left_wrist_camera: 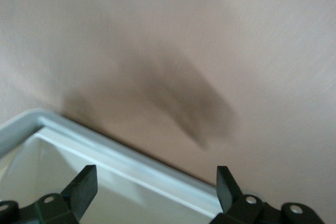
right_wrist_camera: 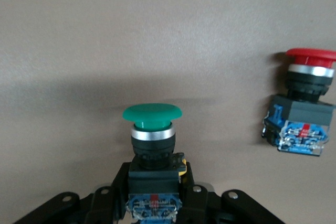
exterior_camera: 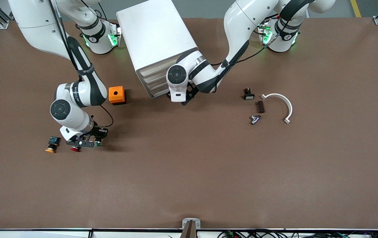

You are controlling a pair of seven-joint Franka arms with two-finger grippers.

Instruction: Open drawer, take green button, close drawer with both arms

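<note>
My right gripper (exterior_camera: pixel 88 143) sits low at the table toward the right arm's end, and its 2 fingers are clamped on the black body of the green button (right_wrist_camera: pixel 152 113). In the right wrist view the green cap stands clear ahead of my fingertips, with the silver collar just under it and the blue rear block tucked between the pads. The red-capped button (right_wrist_camera: pixel 310 55) lies just beside, apart from mine; in the front view it peeks out at my gripper's edge, with the yellow-capped button (exterior_camera: pixel 50 150) a little farther toward the table's end.

I judge the green button light and rigid, hard plastic with a smooth, domed cap that would slide out of a pinch. The squared body gives flat faces, so that is where I want my pads, not on the cap or the collar. The rear terminals look delicate, so a moderate squeeze suits it.

My left gripper (exterior_camera: pixel 185 99) hangs at the front of the white drawer cabinet (exterior_camera: pixel 155 39), near its lowest drawers, fingers spread wide with nothing between them. The left wrist view shows a pale drawer rim (left_wrist_camera: pixel 131 161) just under those fingers. Whether that drawer is fully shut I cannot tell.

An orange box (exterior_camera: pixel 116 95) stands between cabinet and right arm.
</note>
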